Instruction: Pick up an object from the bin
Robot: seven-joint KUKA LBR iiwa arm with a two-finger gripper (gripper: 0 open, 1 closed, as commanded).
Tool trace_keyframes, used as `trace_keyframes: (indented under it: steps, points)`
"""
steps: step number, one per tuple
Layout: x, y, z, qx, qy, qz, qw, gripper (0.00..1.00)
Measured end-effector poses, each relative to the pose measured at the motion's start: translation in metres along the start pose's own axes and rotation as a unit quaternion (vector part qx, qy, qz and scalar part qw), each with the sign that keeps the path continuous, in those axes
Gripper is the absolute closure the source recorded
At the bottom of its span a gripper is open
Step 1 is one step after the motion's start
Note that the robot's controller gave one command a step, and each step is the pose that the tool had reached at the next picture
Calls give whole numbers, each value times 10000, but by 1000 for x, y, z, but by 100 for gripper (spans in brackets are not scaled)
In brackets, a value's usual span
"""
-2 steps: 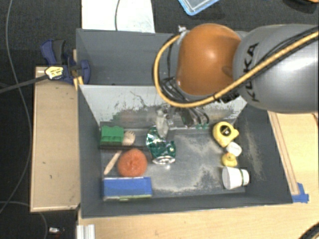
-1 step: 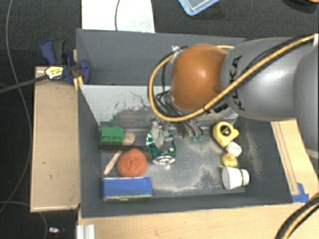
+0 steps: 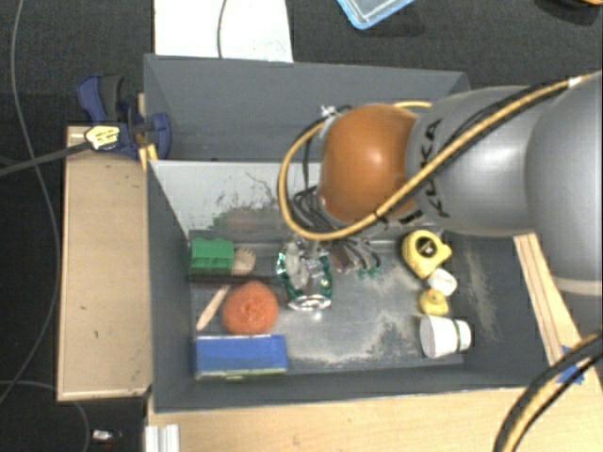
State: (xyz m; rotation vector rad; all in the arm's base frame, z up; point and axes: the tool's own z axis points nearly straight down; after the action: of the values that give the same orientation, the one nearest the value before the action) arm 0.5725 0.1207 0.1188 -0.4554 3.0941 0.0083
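In the camera view I am reaching into the bin [image 3: 236, 111] from the right, and my gripper [image 3: 306, 269] is hanging low over the middle of the floor. It is right on top of a small crumpled green-and-silver thing [image 3: 312, 296]. That thing is lying flat, and its long axis seems to run from the far wall toward the near one, though its upper end is merging with my own metal. My orange cover [image 3: 366, 163] is hiding the wrist, so I cannot tell whether the gripper is apart or together. Just left of the thing an orange ball [image 3: 250, 309] is sitting, with a green block [image 3: 211, 254] behind it and a blue block [image 3: 240, 354] in front. A white cup [image 3: 443, 335] is lying on its side well to the right.
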Motion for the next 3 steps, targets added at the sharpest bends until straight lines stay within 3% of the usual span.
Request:
trace_keyframes:
  steps: [1,2,3]
  points:
    - [-2,5,-71,7,-25,-182,9998,100]
    - [-4,-8,-147,6,-7,-513,9987,100]
    - [-7,-3,-114,11,-75,14,10000,100]
